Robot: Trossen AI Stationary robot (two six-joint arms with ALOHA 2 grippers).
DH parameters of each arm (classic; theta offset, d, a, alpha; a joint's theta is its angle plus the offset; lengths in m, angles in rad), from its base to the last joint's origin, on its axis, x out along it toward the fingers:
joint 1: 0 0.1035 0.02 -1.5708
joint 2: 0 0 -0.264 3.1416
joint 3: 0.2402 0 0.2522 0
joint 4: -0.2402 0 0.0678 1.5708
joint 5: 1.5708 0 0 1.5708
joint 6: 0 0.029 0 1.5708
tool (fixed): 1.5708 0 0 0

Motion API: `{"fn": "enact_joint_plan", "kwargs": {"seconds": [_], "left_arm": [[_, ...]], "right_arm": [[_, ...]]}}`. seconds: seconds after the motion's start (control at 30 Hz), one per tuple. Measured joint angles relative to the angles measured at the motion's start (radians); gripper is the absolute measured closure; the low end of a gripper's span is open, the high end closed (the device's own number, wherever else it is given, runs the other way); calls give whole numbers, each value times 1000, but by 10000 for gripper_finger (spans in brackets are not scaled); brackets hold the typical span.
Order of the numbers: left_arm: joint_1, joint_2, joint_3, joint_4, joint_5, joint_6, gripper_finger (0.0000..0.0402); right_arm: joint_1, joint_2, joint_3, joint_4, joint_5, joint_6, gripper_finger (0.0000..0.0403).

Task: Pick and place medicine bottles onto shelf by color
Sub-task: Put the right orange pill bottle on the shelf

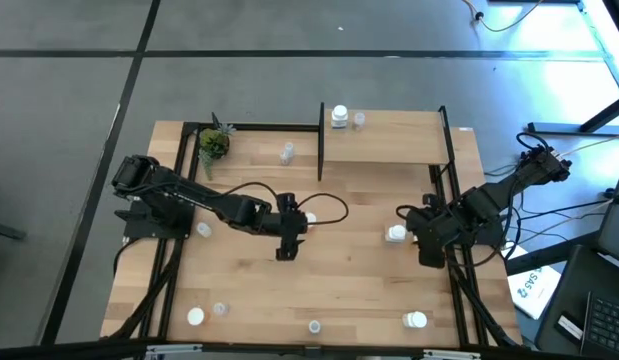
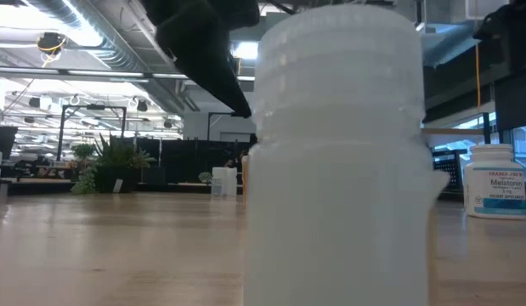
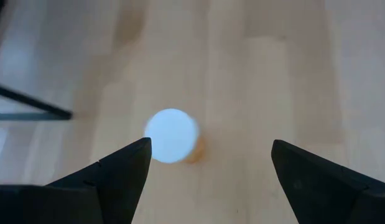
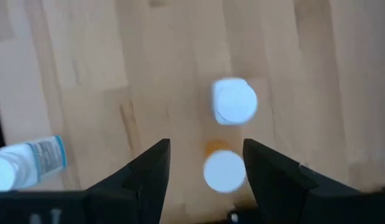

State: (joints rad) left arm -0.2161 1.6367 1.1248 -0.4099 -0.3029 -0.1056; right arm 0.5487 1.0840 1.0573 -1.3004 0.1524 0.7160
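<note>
Your left claw [image 1: 285, 240] hangs over the middle of the wooden surface [image 1: 349, 280]. Its two fingers [image 3: 111, 180] are wide apart. Look through the left wrist camera and you see an orange bottle with a white cap [image 3: 172, 135] standing on the surface below, close to one finger but not held.

Your right claw [image 1: 417, 232] is over the right side of the surface, by the black frame. Its fingers [image 4: 148, 174] are apart too, and they hold nothing. Under it stand two bottles: a white-capped orange bottle [image 4: 224, 169] sits between the fingers, and a white bottle [image 4: 234, 101] stands just past it. A labelled bottle standing upright is off near the frame.

The shelf [image 1: 384, 138] is at the far edge of the surface, between black posts. On it you can see a white bottle on the shelf [image 1: 339, 117] and a clear bottle [image 1: 360, 120] right beside it.

More bottles are spread out on the surface. One clear one [image 1: 287, 153] stands near the little green plant [image 1: 214, 144]. Others stand along the near edge, like a white bottle at the near left [image 1: 195, 316] and a white bottle at the near right [image 1: 416, 320].

In the low camera, a big white bottle [image 2: 339, 161] fills the middle, and a labelled white bottle [image 2: 495, 180] stands to its right.
</note>
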Motion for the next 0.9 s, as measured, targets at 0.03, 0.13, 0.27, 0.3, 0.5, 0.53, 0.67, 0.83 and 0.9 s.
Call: {"fn": "enact_joint_plan", "kwargs": {"seconds": [0.03,0.13,0.27,0.3,0.5,0.53,0.67,0.83,0.9], "left_arm": [[0,0,0,0,27,21,75],[0,0,0,9,88,49,75],[0,0,0,12,95,33,75],[0,0,0,12,95,33,75],[0,0,0,11,95,32,75],[0,0,0,11,95,31,75],[0,0,0,11,95,31,75],[0,0,0,11,95,31,75],[0,0,0,11,95,31,75]], "right_arm": [[0,0,0,-8,0,10,198],[0,0,0,-19,0,13,198],[0,0,0,-19,0,12,198],[0,0,0,-19,0,12,198],[0,0,0,-18,0,11,198],[0,0,0,-18,1,11,198],[0,0,0,-17,3,12,198],[0,0,0,-5,1,35,198],[0,0,0,-5,1,75,198]]}}
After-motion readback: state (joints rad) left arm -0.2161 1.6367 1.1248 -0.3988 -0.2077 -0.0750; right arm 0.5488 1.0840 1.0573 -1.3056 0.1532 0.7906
